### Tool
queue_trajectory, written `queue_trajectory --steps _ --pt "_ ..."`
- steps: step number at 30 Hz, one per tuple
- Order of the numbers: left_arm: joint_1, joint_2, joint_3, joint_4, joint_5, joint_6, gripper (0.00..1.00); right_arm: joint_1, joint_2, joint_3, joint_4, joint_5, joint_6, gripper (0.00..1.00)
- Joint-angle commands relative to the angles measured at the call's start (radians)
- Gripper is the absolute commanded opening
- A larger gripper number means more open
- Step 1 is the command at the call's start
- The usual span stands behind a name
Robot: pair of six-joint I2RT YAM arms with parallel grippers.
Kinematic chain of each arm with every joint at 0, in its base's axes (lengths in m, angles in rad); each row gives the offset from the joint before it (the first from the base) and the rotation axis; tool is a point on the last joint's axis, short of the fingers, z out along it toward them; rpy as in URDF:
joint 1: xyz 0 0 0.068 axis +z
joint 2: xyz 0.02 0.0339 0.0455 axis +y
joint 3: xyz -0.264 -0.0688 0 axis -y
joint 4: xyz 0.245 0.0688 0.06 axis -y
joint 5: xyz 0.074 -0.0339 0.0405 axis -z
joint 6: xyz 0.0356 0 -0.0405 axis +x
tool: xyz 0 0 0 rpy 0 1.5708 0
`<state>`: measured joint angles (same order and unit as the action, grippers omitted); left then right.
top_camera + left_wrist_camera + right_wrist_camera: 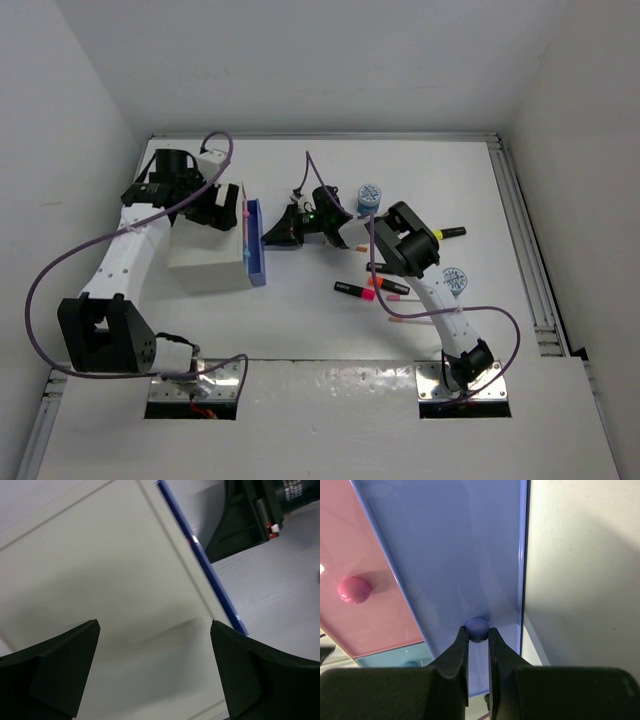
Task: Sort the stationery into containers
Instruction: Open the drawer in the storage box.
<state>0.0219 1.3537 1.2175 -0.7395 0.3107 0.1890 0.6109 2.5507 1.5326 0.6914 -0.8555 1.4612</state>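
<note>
The white cabinet (205, 258) lies at the left with a blue drawer front (253, 240) facing right. My right gripper (277, 234) is shut on that drawer's round blue knob (479, 624); a pink drawer front (365, 565) with a pink knob (354, 590) sits beside the blue front (445, 550). My left gripper (154, 625) is open and empty just above the cabinet's white top (100, 570). Black highlighters (353, 290) and a thin white pen (410, 322) lie on the table under the right arm. Round blue pieces (369, 197) (454, 281) lie near them.
A yellow-capped highlighter (450, 232) lies right of the right arm. White walls enclose the table on the left, back and right. The blue drawer edge (200, 555) and my right gripper's black body (240, 525) show in the left wrist view.
</note>
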Motion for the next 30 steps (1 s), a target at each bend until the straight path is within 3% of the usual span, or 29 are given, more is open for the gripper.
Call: queue_trajectory --steps 1,9,14,21,30 --pt "-0.082 -0.031 0.059 -0.017 -0.087 -0.045 1.0 0.0 -0.066 0.001 0.007 0.003 -0.038 0.0" --pt "-0.244 -0.008 0.03 0.008 -0.343 -0.146 1.0 0.015 -0.063 0.003 0.003 0.021 -0.03 0.0" --pt "-0.28 0.036 0.02 -0.026 -0.518 -0.125 1.0 0.026 -0.069 0.0 0.008 0.042 -0.021 0.0" --pt "-0.3 0.021 -0.045 -0.069 -0.527 -0.049 0.94 0.03 -0.075 -0.028 0.013 0.079 -0.013 0.0" --pt "-0.284 0.018 -0.075 -0.046 -0.573 -0.029 0.93 0.021 -0.101 -0.091 0.059 0.098 0.004 0.0"
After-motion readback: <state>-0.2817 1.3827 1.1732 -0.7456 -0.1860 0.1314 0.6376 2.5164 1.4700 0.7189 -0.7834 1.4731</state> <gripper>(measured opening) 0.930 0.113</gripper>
